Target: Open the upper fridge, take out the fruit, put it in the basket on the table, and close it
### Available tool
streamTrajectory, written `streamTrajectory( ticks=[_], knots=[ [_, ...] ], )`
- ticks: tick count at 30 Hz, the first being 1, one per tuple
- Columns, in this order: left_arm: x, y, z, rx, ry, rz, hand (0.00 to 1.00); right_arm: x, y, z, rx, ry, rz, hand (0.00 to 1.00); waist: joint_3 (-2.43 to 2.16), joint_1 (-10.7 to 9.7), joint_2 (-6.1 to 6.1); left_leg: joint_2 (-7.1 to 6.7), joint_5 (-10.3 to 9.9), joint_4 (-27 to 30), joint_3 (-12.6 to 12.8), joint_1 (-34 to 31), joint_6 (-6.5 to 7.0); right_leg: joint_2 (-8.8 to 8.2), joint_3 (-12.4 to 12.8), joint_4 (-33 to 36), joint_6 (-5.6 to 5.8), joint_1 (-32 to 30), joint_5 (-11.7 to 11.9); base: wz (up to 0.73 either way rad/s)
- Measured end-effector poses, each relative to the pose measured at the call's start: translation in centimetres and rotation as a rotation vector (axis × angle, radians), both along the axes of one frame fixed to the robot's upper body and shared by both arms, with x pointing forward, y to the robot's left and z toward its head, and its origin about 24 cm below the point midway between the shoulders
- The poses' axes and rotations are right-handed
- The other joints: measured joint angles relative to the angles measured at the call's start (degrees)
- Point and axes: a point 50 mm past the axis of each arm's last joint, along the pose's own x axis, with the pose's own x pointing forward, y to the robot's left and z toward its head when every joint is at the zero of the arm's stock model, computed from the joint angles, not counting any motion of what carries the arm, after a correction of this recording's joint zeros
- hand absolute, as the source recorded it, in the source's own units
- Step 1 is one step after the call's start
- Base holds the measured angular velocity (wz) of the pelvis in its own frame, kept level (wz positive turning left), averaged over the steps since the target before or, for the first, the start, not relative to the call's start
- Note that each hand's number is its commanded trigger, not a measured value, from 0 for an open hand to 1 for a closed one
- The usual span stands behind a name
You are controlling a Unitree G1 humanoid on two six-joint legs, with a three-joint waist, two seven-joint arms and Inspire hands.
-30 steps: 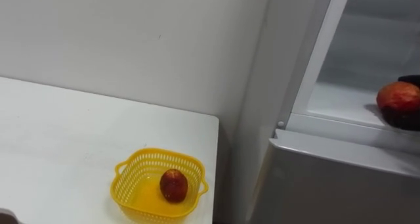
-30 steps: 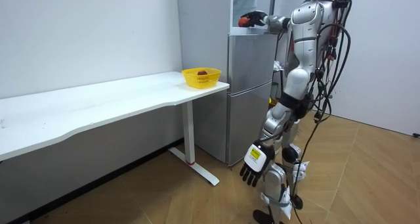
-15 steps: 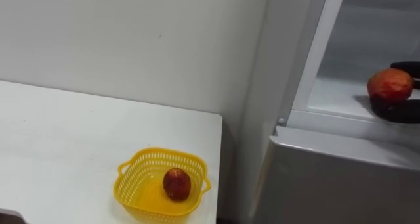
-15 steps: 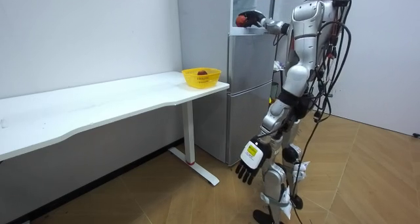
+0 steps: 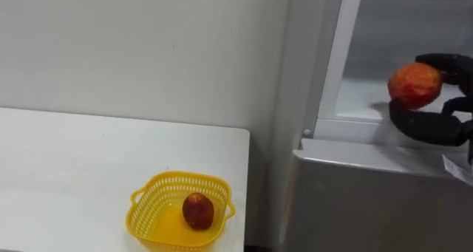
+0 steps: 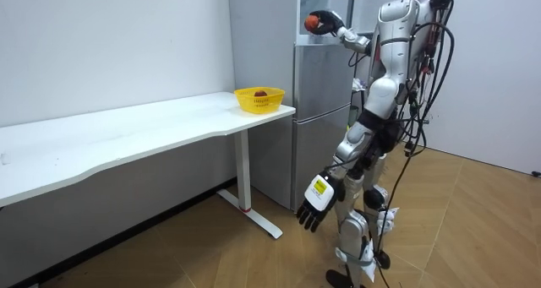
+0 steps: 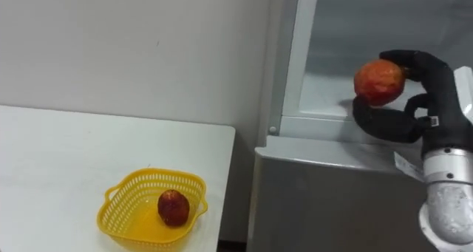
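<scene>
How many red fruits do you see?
2. One fruit lies in the yellow basket on the table; the other fruit is in the right hand at the upper fridge. More may hide inside.

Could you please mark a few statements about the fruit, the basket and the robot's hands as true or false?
1. The right hand holds a red fruit at the open upper part of the fridge. True.
2. The yellow basket is empty. False: another fruit lies in it.
3. The basket stands on the floor. False: it stands on the white table, at the end next to the fridge.
4. The left hand hangs low by the robot's legs, open and holding nothing. True.
</scene>
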Motion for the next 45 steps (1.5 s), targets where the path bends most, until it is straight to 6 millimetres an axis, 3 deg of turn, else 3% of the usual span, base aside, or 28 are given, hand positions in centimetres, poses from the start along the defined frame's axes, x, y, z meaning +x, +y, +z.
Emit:
streamTrajectory(
  ticks=[7,10,14,19,22,24,33,39,45],
  knots=[
    [0.0,-1.7,-0.7,-0.048,-0.016,0.019,0.00,-2.8,3.6,2.0,-0.120,-0.276,0.010,1.00,0.18,0.04,0.54,0.10,0.00,-0.37,0.22,0.61,-0.01,0.16,0.43,-0.01,0.00,0.07,0.00,-0.02],
    [0.0,-2.0,-0.8,-0.057,-0.021,0.011,0.00,-3.8,4.3,1.4,-0.257,-0.310,-0.042,1.00,0.06,1.42,0.42,0.18,0.00,-0.82,0.90,0.66,-0.01,0.17,0.61,0.07,0.00,-0.18,0.00,-0.09],
    [-0.1,-2.2,-0.9,-0.064,-0.010,-0.021,0.00,-4.2,6.1,0.5,-0.436,-0.332,-0.026,1.00,-0.09,1.66,0.14,0.18,0.00,-0.87,0.88,0.72,-0.01,0.18,0.62,0.07,0.00,-0.18,0.00,-0.01],
    [0.5,-2.4,-1.0,-0.084,-0.005,-0.052,0.00,-4.2,7.8,-0.2,-0.512,-0.338,0.038,1.00,-0.21,3.34,-1.30,0.19,0.01,-0.85,0.96,0.77,-0.01,0.19,0.71,0.00,0.00,-0.39,0.00,0.00],
    [1.1,-2.3,-0.9,-0.083,-0.017,-0.079,0.00,-4.2,8.8,-0.4,-0.546,-0.341,0.084,1.00,0.24,5.13,-2.16,0.19,0.01,-0.62,0.73,0.55,-0.01,0.16,0.51,0.07,0.00,-0.39,0.00,0.02],
    [1.4,-2.1,-0.8,-0.076,-0.016,-0.105,0.00,-4.2,9.5,-0.8,-0.564,-0.326,0.122,1.00,0.21,5.69,-2.57,0.17,0.01,-0.55,0.53,0.53,-0.01,0.16,0.38,0.02,0.00,-0.30,0.00,0.06],
    [1.4,-2.3,-0.9,-0.095,0.005,-0.128,0.00,-4.0,11.6,-0.9,-0.656,-0.303,0.231,1.00,0.73,8.14,-2.38,0.10,0.06,-1.01,-0.74,0.05,-0.12,0.22,-0.52,-0.02,0.00,-0.13,0.00,0.06],
    [0.9,-2.2,-1.0,-0.115,0.031,-0.125,0.00,-3.6,12.4,-0.8,-0.677,-0.306,0.264,1.00,0.72,9.22,-3.41,0.11,0.14,-0.68,-1.17,-0.43,-0.19,0.20,-1.16,-0.05,0.00,-0.70,0.00,0.03],
    [1.3,-2.1,-0.9,-0.104,0.028,-0.152,0.00,-2.2,13.3,-2.9,-0.764,-0.209,0.294,1.00,0.81,9.81,-4.41,-0.02,0.15,-0.69,-2.13,-0.31,-0.19,0.04,-2.53,-0.22,0.01,-0.11,-0.01,0.08]
  ],
)
